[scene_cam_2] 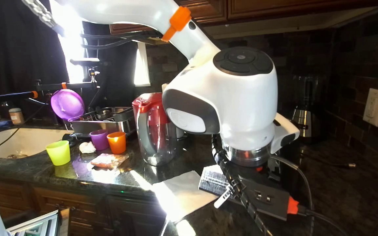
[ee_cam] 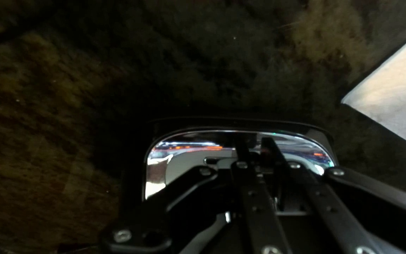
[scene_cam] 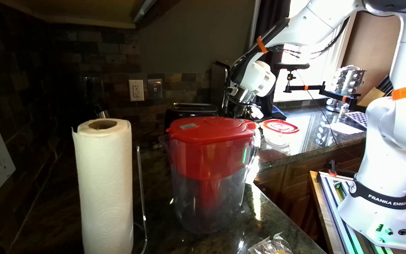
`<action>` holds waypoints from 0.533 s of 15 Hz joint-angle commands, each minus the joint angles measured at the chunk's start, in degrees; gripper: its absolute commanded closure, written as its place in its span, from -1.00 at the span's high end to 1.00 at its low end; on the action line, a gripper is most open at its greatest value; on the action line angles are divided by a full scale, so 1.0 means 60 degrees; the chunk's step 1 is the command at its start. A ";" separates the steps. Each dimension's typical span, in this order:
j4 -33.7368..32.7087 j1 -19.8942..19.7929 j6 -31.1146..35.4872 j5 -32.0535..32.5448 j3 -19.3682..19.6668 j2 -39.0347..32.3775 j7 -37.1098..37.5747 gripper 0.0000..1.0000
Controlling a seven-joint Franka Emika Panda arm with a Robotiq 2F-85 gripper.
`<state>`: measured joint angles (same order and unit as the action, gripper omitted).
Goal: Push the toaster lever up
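My jaws stand narrow, only a thin gap showing between them; I cannot tell whether anything is caught there. In the wrist view my gripper (ee_cam: pixel 254 143) reaches over the toaster (ee_cam: pixel 180 165), whose shiny surface catches streaks of orange and white; touching or apart, it is too dark to say. In an exterior view the toaster stands toward the back edge of the counter (scene_cam: pixel 273 218), tiled wall (scene_cam: pixel 182 88) behind it, the red-lidded pitcher (scene_cam: pixel 210 130) hiding part of it. That pitcher is near the counter's inner corner, with a paper-towel roll (scene_cam: pixel 106 187) over on the wall side. Light from the window (scene_cam: pixel 296 98) bleaches streaks near the counter's front edge; the rear corner lies in deep shadow. In an exterior view a lime cup (scene_cam_2: pixel 58 153) sits near the front edge, a sink (scene_cam_2: pixel 41 139) behind it, a purple cup (scene_cam_2: pixel 98 140) just beside an orange cup (scene_cam_2: pixel 116 143), and a dish rack (scene_cam_2: pixel 92 127) toward the back edge.
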<state>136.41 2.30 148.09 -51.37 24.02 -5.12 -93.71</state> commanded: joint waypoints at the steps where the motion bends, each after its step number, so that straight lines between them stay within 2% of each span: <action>1: 0.0386 0.0109 -0.0264 0.0009 -0.0119 0.0224 0.0114 -0.93; 8: 0.0637 0.0124 -0.0261 0.0077 -0.0248 0.0434 0.0186 -0.93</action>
<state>137.97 2.39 148.09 -51.36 23.10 -3.79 -93.54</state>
